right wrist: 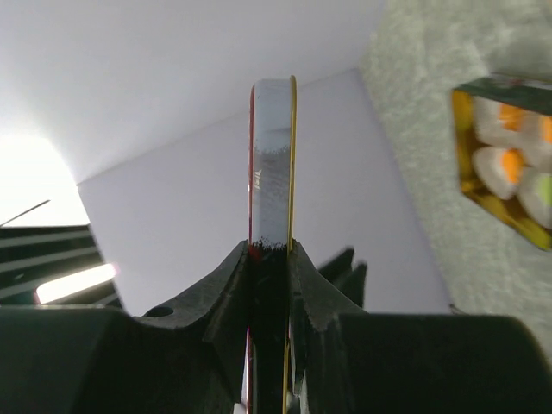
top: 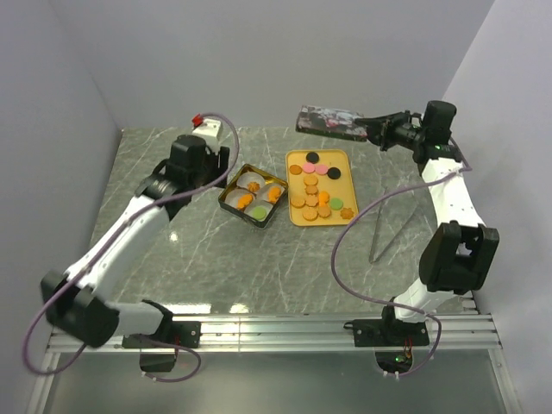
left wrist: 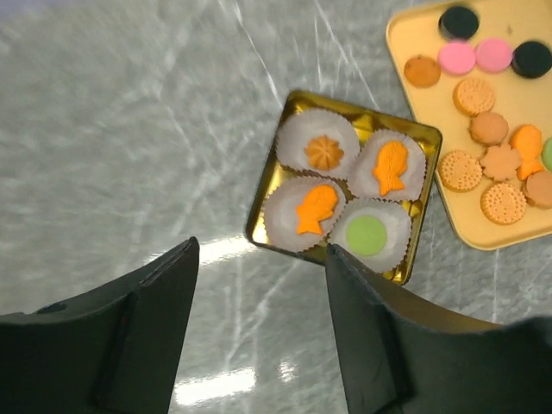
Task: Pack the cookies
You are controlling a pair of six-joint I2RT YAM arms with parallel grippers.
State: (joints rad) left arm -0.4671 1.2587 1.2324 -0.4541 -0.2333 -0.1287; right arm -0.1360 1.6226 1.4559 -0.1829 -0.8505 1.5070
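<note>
Bright, even light from above; shadows are soft. White glare patches sit on the surface (top: pixel 285 259), strongest in the left wrist view. The right wrist view is blown out at left; the lid (right wrist: pixel 272 164) is fairly sharp, the tin (right wrist: pixel 504 216) and cookies (right wrist: pixel 511 164) blurred.

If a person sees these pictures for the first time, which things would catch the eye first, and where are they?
Probably the yellow tray right of centre, covered with orange, tan, pink, black and green cookies. Just left of it lies the gold tin with four white paper cups, one cookie in each. At the far right, the right gripper holds the lid up in the air.
</note>
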